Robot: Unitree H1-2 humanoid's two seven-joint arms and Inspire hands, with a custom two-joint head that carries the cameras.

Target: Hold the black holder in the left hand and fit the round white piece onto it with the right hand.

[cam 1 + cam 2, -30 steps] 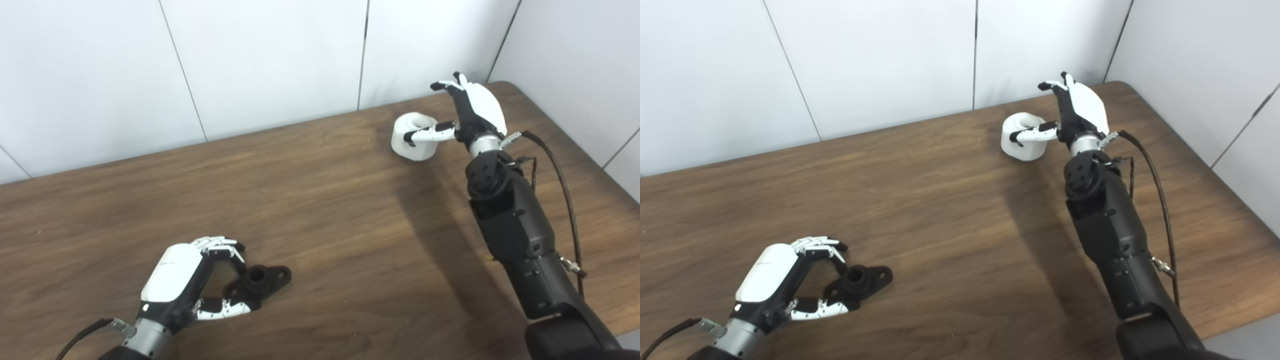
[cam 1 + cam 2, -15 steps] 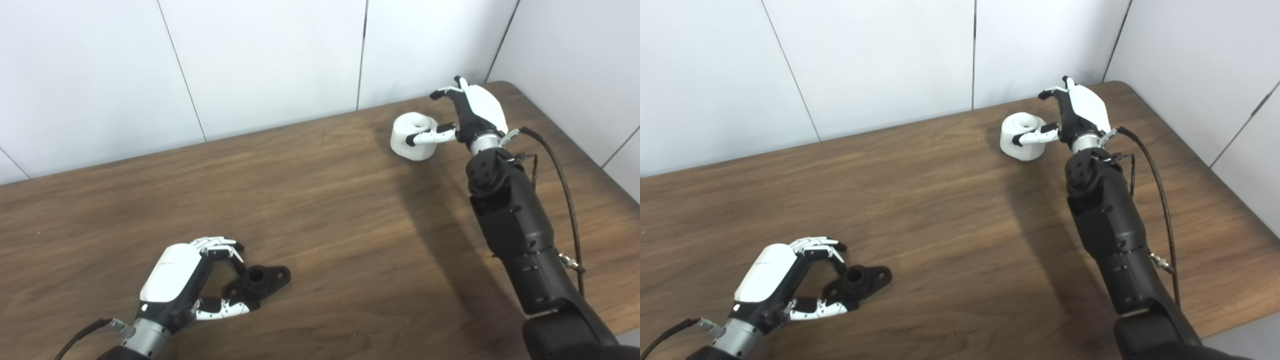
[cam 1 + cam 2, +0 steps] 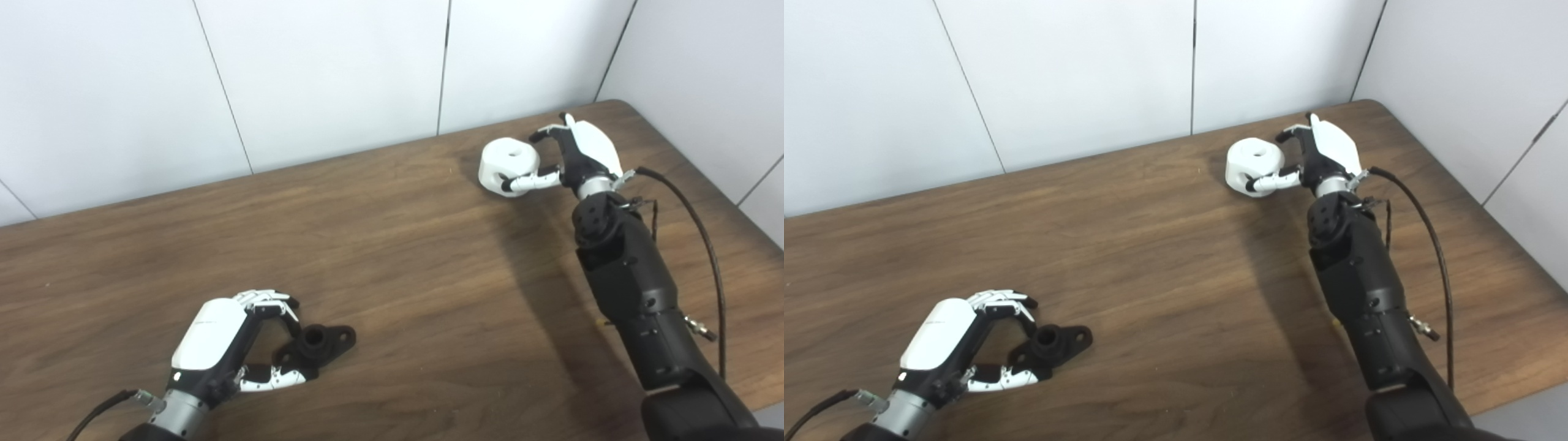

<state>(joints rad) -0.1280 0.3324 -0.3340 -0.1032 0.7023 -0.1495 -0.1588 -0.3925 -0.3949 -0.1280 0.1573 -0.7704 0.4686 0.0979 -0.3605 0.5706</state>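
Note:
The black holder point(image 3: 318, 344) lies flat on the wooden table point(image 3: 398, 245) at the near left. My left hand point(image 3: 223, 340) has its fingers and thumb curled around the holder's left end and touches it there. The round white piece point(image 3: 507, 161), with a hole in its top, is at the far right, tipped a little. My right hand point(image 3: 582, 153) is still part open at it, thumb along its near side and fingertips just off its far right edge. The same shows in the right eye view: holder point(image 3: 1053, 344), white piece point(image 3: 1254, 158).
White wall panels point(image 3: 337, 73) stand right behind the table's far edge and along its right side. A black cable point(image 3: 698, 226) hangs along my right forearm. The table's right corner point(image 3: 618, 105) lies just past my right hand.
My right hand has come down and brought its fingers nearer the white piece, which now sits tipped. My left hand and the holder have not moved.

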